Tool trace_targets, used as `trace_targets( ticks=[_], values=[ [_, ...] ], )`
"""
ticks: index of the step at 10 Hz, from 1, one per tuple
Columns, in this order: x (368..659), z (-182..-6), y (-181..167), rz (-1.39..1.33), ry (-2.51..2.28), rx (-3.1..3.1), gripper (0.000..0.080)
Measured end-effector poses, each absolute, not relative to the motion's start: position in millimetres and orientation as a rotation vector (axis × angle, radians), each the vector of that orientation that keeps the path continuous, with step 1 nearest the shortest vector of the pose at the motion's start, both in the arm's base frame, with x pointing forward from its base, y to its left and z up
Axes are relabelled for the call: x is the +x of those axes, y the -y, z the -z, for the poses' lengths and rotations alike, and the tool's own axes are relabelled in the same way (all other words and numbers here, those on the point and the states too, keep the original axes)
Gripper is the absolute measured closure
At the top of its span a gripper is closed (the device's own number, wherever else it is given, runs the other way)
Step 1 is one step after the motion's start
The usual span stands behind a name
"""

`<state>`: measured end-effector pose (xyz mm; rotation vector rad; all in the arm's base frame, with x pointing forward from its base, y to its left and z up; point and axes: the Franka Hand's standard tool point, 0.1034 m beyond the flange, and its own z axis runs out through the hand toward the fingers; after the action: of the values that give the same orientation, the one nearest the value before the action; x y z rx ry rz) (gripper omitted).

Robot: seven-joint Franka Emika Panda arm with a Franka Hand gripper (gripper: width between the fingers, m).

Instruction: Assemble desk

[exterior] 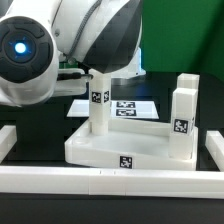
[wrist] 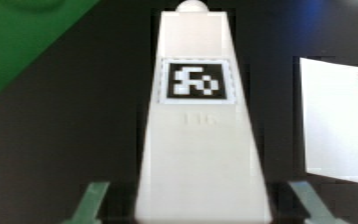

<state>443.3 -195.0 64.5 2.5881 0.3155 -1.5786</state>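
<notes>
The white tray-like tabletop [exterior: 110,150] lies in the middle of the exterior view. One white leg [exterior: 182,112] stands upright on its corner at the exterior view's right. A second leg [exterior: 98,100] stands upright, its lower end at the tabletop's back corner on the exterior view's left. In the wrist view another leg [wrist: 197,130] runs lengthwise away from my gripper [wrist: 204,202], marker facing the camera and small peg at its far tip over dark table. The green fingers [wrist: 101,200] flank its near end, shut on it. The arm's body hides the gripper in the exterior view.
The marker board [exterior: 128,108] lies behind the tabletop, and its edge [wrist: 345,110] shows beside the leg in the wrist view. White border rails run along the front [exterior: 110,182] and at both sides [exterior: 5,145], [exterior: 215,150]. The robot's bulky arm [exterior: 60,45] fills the exterior view's upper left.
</notes>
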Motion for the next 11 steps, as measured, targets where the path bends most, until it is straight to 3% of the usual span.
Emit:
trace_targets(
  ticks=[4, 6, 8, 11],
  values=[
    [449, -64.6, 197, 1.537, -0.323, 2.605, 0.0506],
    [466, -93.7, 192, 1.549, -0.297, 2.606, 0.0506],
    [490, -120.8, 197, 1.375, -0.296, 2.708, 0.0506],
    [496, -118.8, 199, 1.03, -0.334, 2.867, 0.0506]
  ],
)
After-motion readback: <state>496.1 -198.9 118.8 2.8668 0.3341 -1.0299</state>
